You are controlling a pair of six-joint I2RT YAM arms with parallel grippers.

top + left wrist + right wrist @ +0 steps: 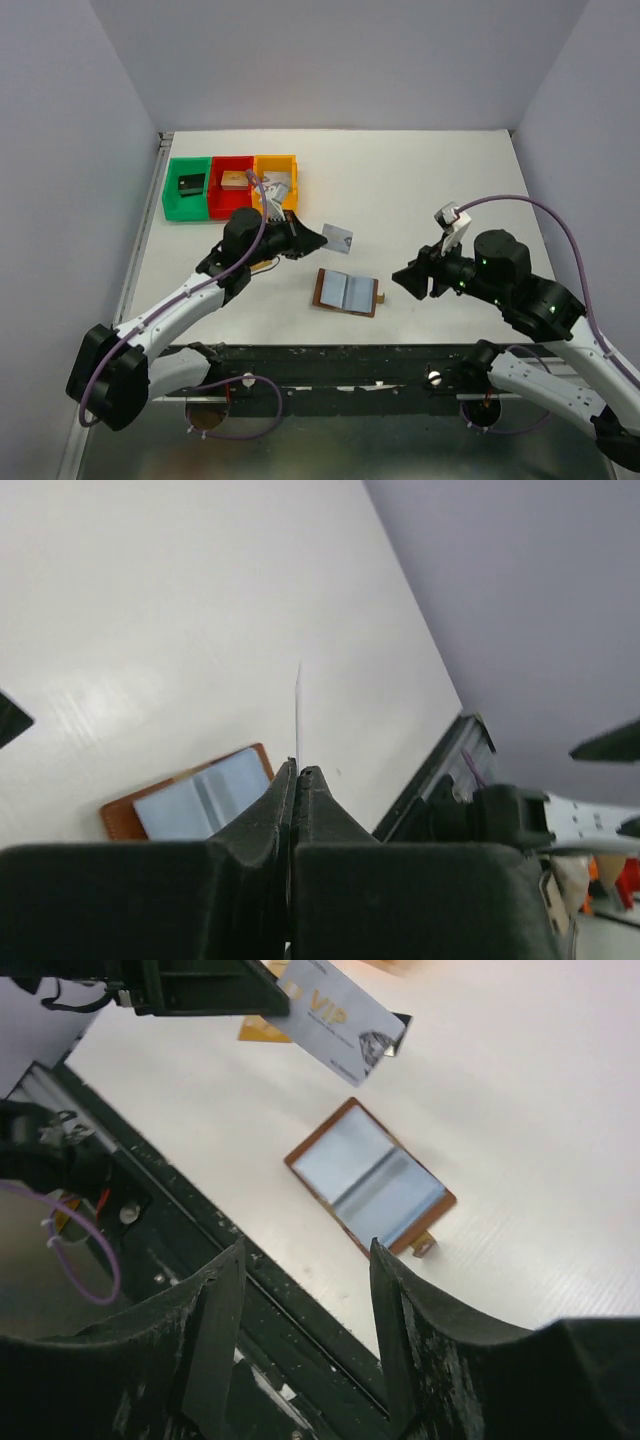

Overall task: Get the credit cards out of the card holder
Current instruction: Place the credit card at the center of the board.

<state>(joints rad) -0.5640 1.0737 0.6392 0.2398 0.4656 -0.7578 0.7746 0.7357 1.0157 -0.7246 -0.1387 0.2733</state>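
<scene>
Black jaws of your left gripper (297,772) are pressed together on one pale credit card (335,1022). They pinch only one end, so most of the card sticks out in the air above the table (450,180). Your right gripper (308,1252) has its fingers apart with nothing between them, and it hovers just right of the card holder (347,291). The card holder lies open and flat on the table, pale pockets up, snap tab toward the right arm.

Watch that thin pinch. With so little card between the pads, a quick swing or a bump could twist it loose and drop it, maybe back onto the card holder. Nothing pins the card holder either, so if you go for another card one-handed, I'd expect it to slide or fold rather than give the card up.

Hard to read: from the left wrist the card is only an edge-on sliver. You can't tell whether any cards are in the pockets. A tan-gold flat piece (250,1032) lies under the left arm, mostly covered, perhaps a card already out. What sits in the green, red and orange bins (186,213) is too small to name.
</scene>
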